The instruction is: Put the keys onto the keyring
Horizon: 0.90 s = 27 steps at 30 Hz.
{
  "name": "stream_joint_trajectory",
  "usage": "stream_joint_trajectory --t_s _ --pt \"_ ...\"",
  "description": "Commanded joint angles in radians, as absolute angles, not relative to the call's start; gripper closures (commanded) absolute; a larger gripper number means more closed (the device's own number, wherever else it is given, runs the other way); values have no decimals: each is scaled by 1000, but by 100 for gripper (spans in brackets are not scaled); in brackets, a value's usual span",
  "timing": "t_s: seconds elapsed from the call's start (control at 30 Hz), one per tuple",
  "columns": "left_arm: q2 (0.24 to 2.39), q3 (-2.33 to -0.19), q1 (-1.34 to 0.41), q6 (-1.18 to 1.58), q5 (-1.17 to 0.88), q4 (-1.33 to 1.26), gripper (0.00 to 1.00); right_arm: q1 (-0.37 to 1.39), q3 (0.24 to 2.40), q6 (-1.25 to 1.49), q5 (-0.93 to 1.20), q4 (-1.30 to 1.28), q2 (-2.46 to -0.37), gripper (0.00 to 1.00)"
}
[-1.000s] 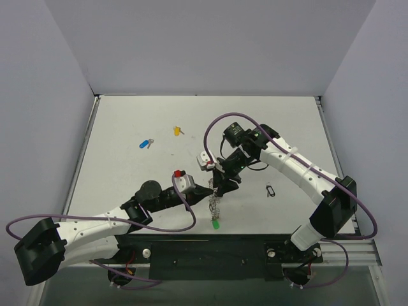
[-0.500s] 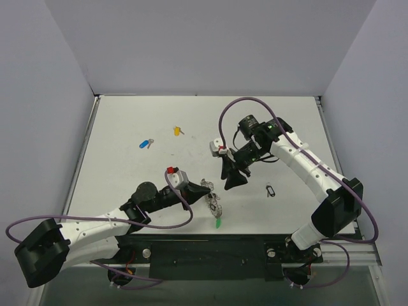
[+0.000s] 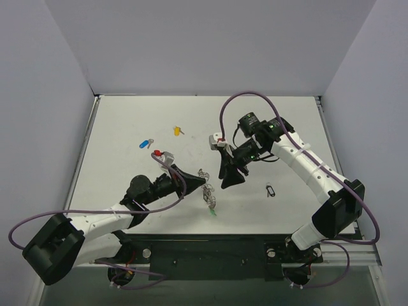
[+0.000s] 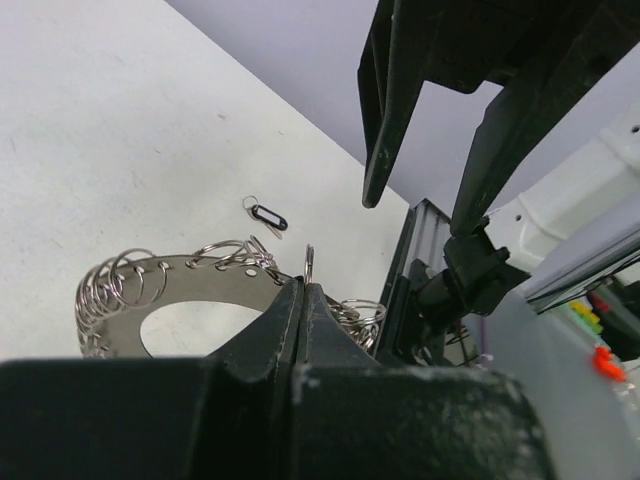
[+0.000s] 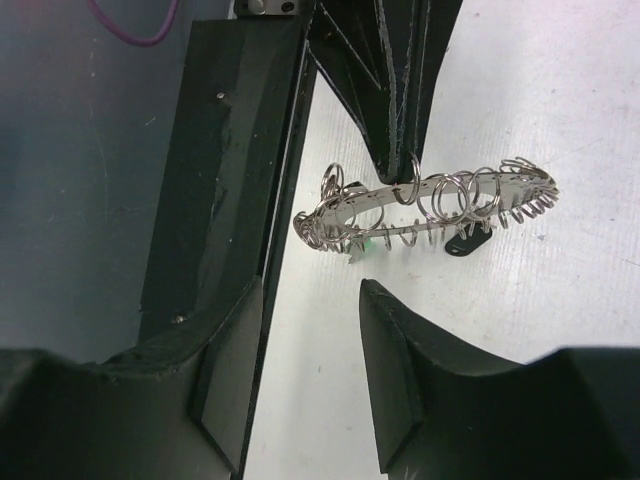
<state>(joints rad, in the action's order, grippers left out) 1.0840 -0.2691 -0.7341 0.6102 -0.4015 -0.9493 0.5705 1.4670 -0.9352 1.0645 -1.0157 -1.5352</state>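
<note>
Keyring [image 4: 190, 277] tight in left hand [image 4: 303, 296]

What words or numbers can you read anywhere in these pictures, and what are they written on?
None: no word, number or sign can be read in any view.
The blue key, yellow key and green key: too small to show any print.
The black tag: plain as far as it shows.
The keyring: bare metal, no stamp visible.

Keyring [image 3: 208, 193] between left claw [image 3: 202, 183] and right claw [image 3: 231, 182]; tag [image 3: 270, 190] farther right, well apart.
</note>
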Motion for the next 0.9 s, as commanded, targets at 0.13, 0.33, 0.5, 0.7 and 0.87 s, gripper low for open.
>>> stream_joint_trajectory --t_s 0.13,0.33,0.5,0.7,0.87 --pt "1204 -314 -652 955 -564 -1241 100 555 1471 -668 1106 -879 -1497 61" --pt "1340 -342 -618 1112 -678 -1501 100 509 1470 -560 1132 -816 -1482 61" --pt "1405 -386 -618 1007 -859 -1640 100 417 1448 -515 1160 -779 -1450 61" --pt "1402 -486 -617 795 -1028 -1582 100 315 1390 -437 1186 -697 -1425 62" --pt "1368 -534 -617 668 -1068 -1499 100 281 1358 -417 1210 -664 -1413 62"
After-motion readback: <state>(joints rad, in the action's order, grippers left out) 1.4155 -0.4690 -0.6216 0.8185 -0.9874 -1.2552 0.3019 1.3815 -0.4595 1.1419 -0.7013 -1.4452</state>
